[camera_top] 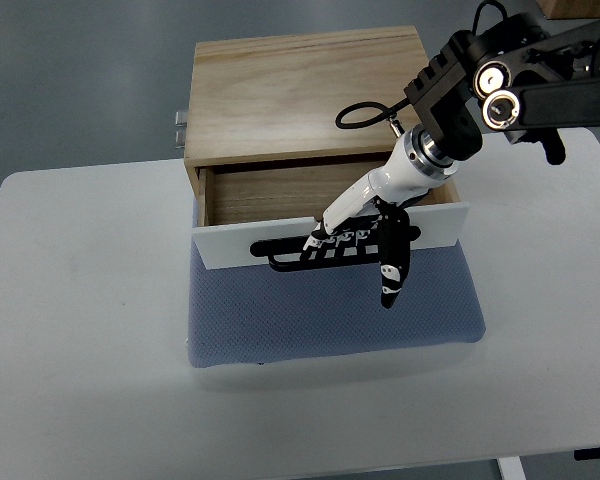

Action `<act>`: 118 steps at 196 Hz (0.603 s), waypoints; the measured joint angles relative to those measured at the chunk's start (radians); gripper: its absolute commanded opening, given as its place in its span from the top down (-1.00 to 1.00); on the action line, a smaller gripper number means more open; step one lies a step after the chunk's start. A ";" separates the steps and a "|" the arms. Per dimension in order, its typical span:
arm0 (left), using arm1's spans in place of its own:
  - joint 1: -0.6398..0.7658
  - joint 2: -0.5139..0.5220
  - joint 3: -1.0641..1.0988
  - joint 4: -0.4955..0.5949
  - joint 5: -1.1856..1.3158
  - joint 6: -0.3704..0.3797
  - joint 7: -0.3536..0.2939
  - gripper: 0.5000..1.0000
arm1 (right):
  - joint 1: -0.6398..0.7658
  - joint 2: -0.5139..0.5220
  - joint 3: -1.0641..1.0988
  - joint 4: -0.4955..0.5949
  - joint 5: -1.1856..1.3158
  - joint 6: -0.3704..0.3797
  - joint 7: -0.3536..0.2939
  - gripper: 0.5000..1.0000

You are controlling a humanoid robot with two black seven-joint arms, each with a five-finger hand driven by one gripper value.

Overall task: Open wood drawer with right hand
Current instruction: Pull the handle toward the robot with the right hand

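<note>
A light wooden box-shaped drawer cabinet stood toward twelve o'clock on the pale grey surface, with its front half resting on a blue-grey mesh fabric pad that spread out toward six o'clock. Its single drawer, with a white flat front panel and a darker wooden inside, was pulled partway out toward six o'clock, so that a strip of the bare interior showed between the cabinet body and the panel. A black bar handle ran across the white front. The robot's right arm, black and bulky with two round shiny fittings, came in from two o'clock and reached down over the drawer. Its white-and-black right hand had the fingers curled around the black handle from above, gripping it, while one black-tipped finger pointed down past the panel toward six o'clock over the pad. A thin black cable looped above the wrist, over the cabinet top. A small metal fitting stuck out from the cabinet's nine o'clock side.
</note>
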 measured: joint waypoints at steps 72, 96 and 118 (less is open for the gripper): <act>0.000 0.000 -0.001 0.000 0.000 0.000 0.000 -1.00 | 0.007 -0.004 -0.008 0.000 -0.046 0.008 -0.002 -0.76; 0.000 0.000 0.000 0.000 0.000 0.000 0.000 -1.00 | 0.020 -0.010 -0.010 0.000 -0.049 0.016 -0.002 -0.77; 0.000 0.000 0.000 0.000 0.000 0.000 0.000 -1.00 | 0.024 -0.016 -0.010 0.001 -0.049 0.018 -0.003 -0.77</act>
